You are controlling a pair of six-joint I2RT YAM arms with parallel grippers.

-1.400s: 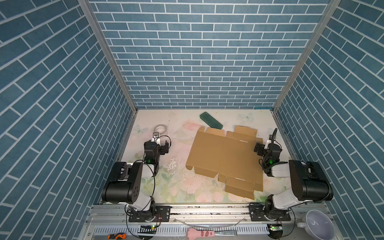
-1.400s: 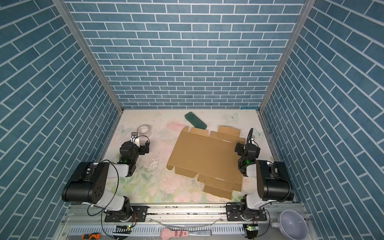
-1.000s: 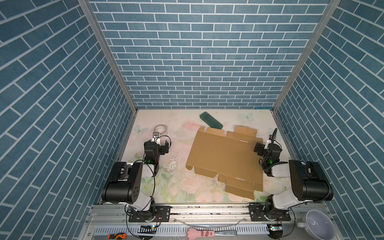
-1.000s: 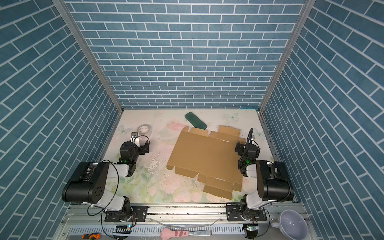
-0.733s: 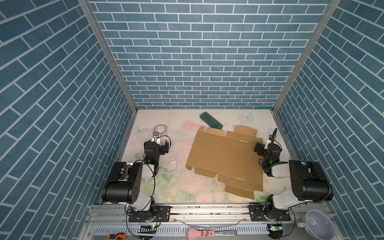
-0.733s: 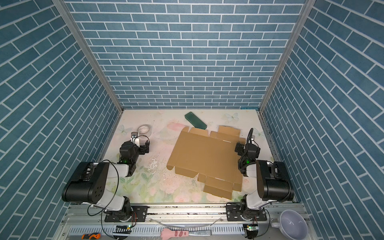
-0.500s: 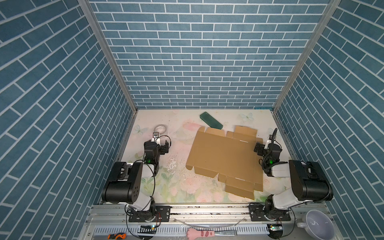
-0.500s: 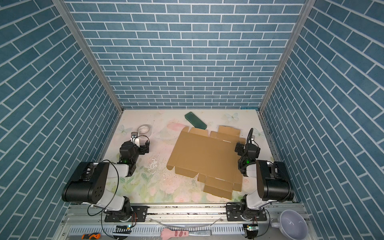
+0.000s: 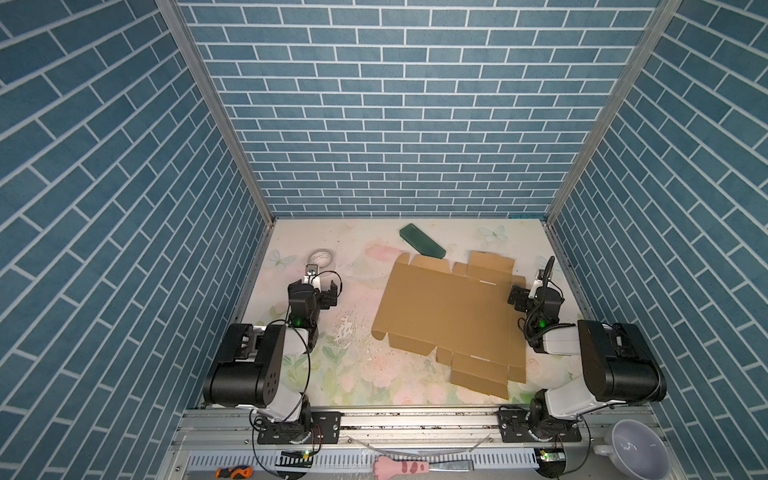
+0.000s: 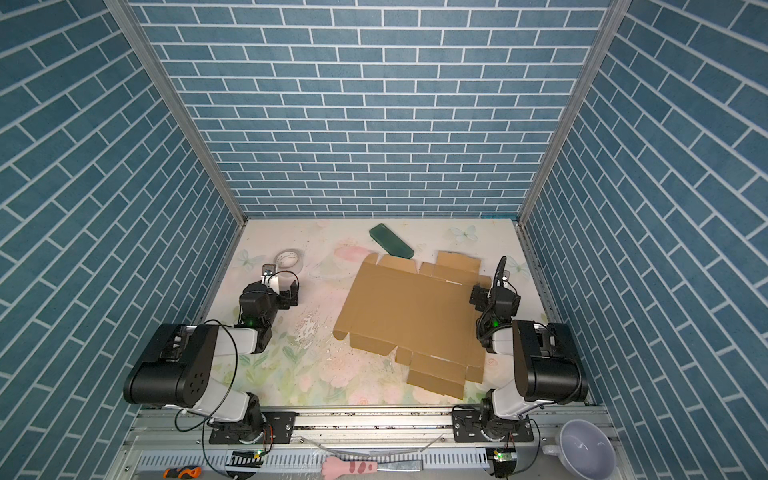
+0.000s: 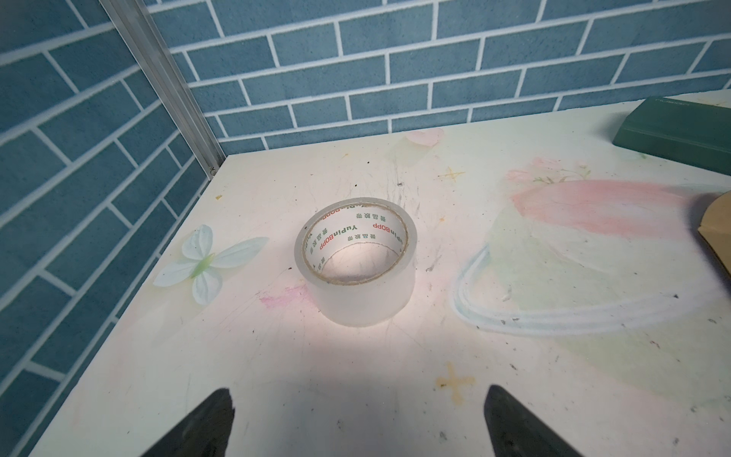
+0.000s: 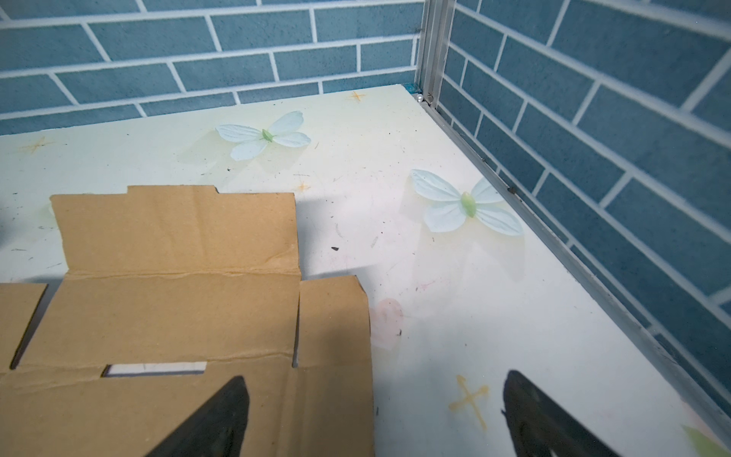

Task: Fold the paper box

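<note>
Facing a flat, unfolded box (image 9: 449, 316) on the tabletop (image 9: 316, 374), right side, you're at the first fold. Your right hand (image 12: 375, 391) hovers open at its right edge; your left hand (image 11: 356, 399), also open, sits well left. Next, probably lift a flap.

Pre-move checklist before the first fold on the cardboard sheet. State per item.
1. Paper box flat and unfolded on the table: ok.
2. Left gripper open and empty: ok.
3. Right gripper open and empty: ok.
4. Right gripper at the box: ok, one finger is over the box's edge; contact cannot tell.
5. Left gripper at the box: not ok, it faces the tape roll, apart from the sheet.
6. Green block clear of the box's far flaps: cannot tell, they sit very close.
</note>
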